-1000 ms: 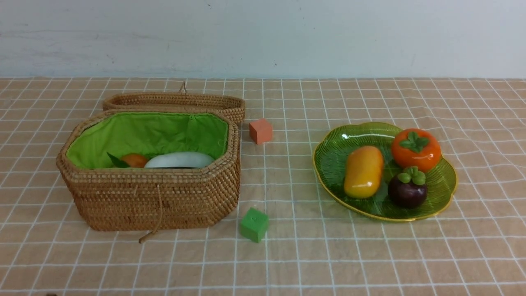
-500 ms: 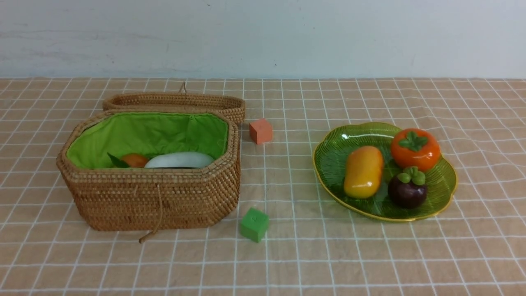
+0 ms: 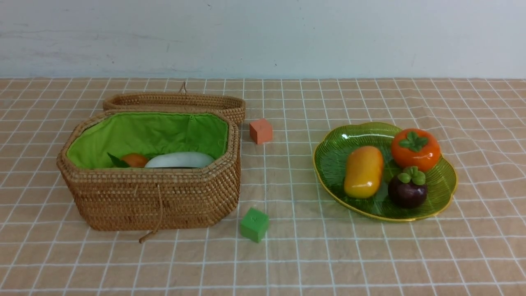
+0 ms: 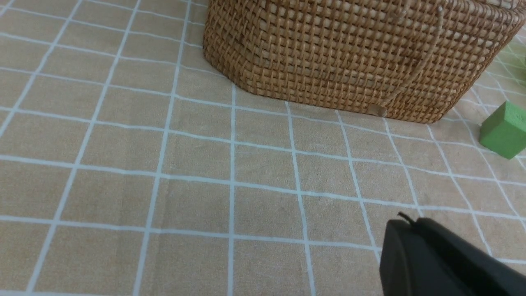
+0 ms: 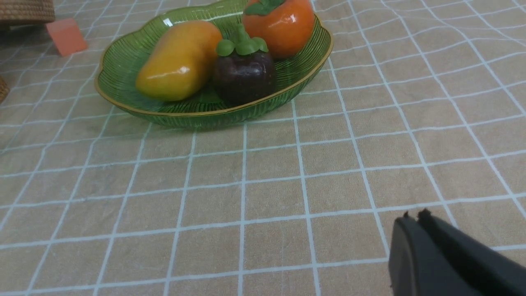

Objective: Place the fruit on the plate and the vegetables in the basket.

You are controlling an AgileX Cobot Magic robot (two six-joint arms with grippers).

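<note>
Grid-patterned tabletop (image 3: 287,255): the wicker basket (image 3: 152,201) at 9 o'clock partly hides its contents; left claw (image 4: 411,222) and right claw (image 5: 415,218), both cut off, closed, empty.

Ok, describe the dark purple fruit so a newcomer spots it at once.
On the robot's right sits a green glass plate with a gold rim. Among its three fruits, the mangosteen is nearest the robot: round and dark purple with a green cap, unlike the orange persimmon and the oval mango.

Gridded tan cloth (image 3: 296,263) | basket (image 3: 152,201), plate (image 3: 441,207), orange cube (image 3: 261,131), green cube (image 3: 254,225)
</note>
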